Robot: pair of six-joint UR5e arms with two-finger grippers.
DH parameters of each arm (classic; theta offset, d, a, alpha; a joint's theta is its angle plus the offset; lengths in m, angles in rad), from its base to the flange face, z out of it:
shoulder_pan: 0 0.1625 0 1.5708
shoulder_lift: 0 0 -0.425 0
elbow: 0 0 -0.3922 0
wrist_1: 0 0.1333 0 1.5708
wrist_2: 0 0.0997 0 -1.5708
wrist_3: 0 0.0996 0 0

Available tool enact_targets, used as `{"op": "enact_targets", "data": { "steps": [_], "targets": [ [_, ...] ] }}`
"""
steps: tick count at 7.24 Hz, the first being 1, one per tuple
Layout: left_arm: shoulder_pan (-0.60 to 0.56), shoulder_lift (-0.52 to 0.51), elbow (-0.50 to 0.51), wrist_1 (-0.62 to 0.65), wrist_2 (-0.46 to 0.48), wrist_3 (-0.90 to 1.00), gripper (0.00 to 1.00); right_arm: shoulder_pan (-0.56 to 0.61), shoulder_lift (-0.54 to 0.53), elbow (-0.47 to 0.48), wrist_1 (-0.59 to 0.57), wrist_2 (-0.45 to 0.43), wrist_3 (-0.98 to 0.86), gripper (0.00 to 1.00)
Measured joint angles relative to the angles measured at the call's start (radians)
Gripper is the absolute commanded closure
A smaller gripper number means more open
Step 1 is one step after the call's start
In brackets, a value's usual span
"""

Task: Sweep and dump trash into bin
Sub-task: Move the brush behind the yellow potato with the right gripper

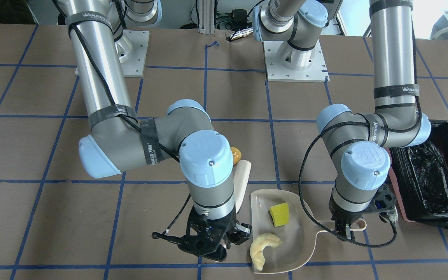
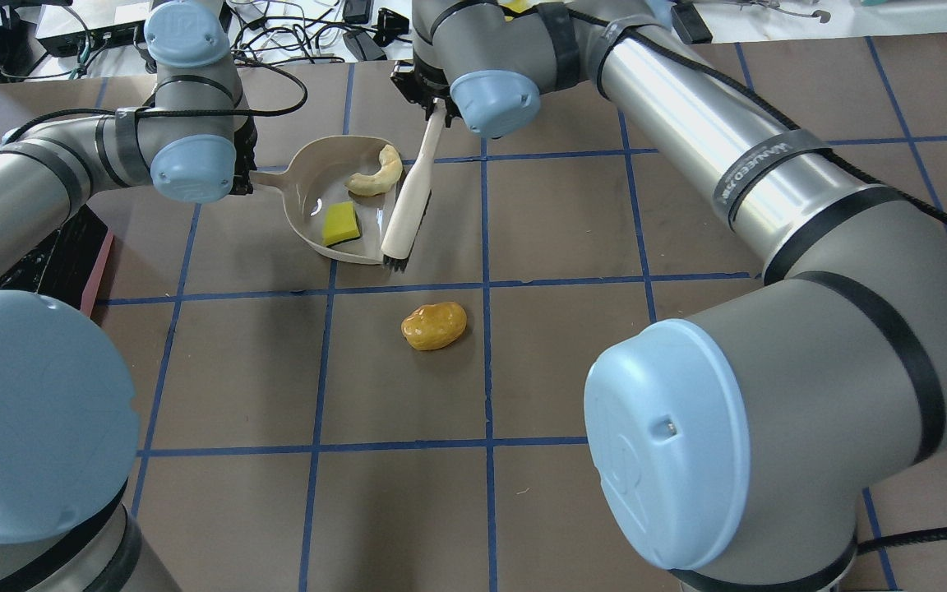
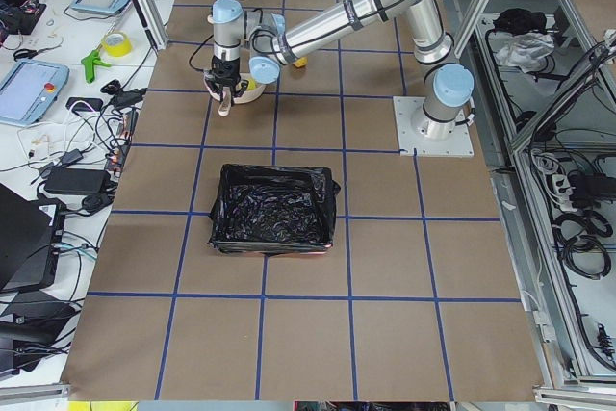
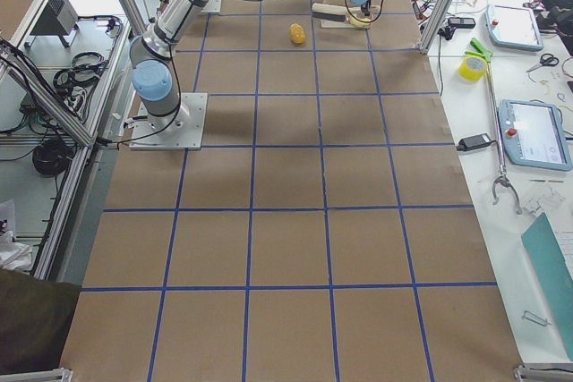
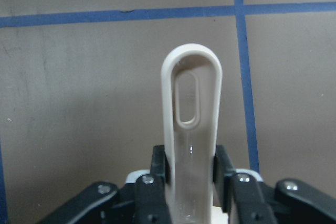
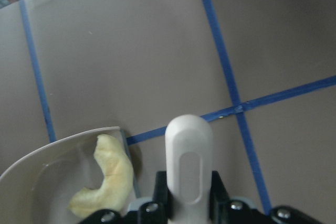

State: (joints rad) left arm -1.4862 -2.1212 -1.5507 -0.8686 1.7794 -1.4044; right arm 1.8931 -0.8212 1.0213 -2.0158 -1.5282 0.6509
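Observation:
The beige dustpan (image 2: 309, 177) is held above the table and holds the pale crescent piece (image 2: 375, 174) and the yellow-and-green sponge chunk (image 2: 340, 224). My left gripper (image 1: 346, 229) is shut on the dustpan's handle (image 5: 191, 108). My right gripper (image 2: 432, 103) is shut on the handle of a cream brush (image 2: 412, 197), whose bristles are in the air beside the pan's open edge. The orange-yellow potato lump (image 2: 434, 326) lies on the table apart from the pan, beyond the brush head. The black-lined bin (image 1: 434, 175) stands beside my left arm.
The table is brown with a grid of blue tape lines. The bin (image 3: 274, 209) sits about one grid square from the dustpan on my left side. Both arm bases are bolted at the robot's edge of the table. Cables and devices lie past the far edge.

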Motion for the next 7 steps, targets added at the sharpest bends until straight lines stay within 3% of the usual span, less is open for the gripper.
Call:
{"op": "enact_targets", "data": {
  "steps": [1, 3, 5, 7],
  "targets": [
    [0.0, 0.01, -0.003, -0.003, 0.0, 0.01, 1.0, -0.033, -0.053, 0.029, 0.086, -0.016, -0.012, 0.84],
    [0.001, 0.051, -0.032, -0.009, 0.003, 0.057, 1.0, -0.094, -0.159, 0.172, 0.127, -0.059, -0.034, 0.84],
    [0.004, 0.11, -0.115, -0.007, 0.001, 0.075, 1.0, -0.12, -0.293, 0.406, 0.037, -0.068, -0.011, 0.85],
    [0.006, 0.178, -0.224, -0.002, 0.0, 0.075, 1.0, -0.124, -0.429, 0.672, -0.14, -0.076, 0.034, 0.85]
  ]
}}
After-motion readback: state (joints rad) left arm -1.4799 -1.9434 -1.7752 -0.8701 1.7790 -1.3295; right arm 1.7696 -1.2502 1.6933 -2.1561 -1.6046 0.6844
